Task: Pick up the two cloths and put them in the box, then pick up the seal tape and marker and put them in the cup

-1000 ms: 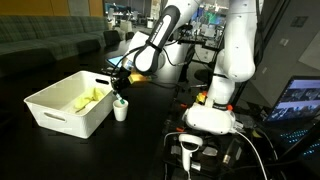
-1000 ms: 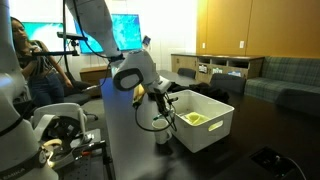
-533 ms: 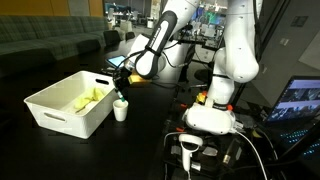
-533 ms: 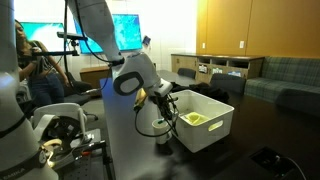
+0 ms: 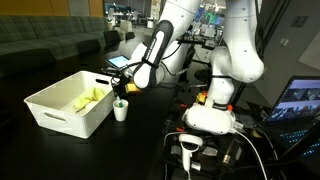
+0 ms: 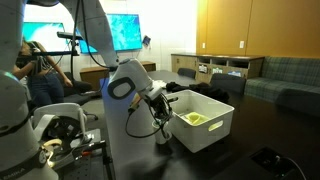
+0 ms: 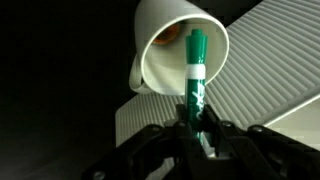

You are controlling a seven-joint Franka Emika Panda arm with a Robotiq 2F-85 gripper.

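Arm [image 5: 236, 45]: glossy white shells, fat rounded links, black bands at the joints. Round white base [image 5: 213, 118] at lower right of frame, with an orange patch just above it. White cables [image 5: 242, 140] run off the base. Joint cap [image 6: 121, 88] left of centre: white disc, dark ring. Gripper [image 5: 121, 91] all black. Wrist view: matte black fingers [image 7: 230, 140] along the bottom edge.

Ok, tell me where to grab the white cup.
Likely the rim, from above: the white cup stands upright, mouth open, so its wall can be pinched. Take the side away from the box beside it. The gripper holds the marker.
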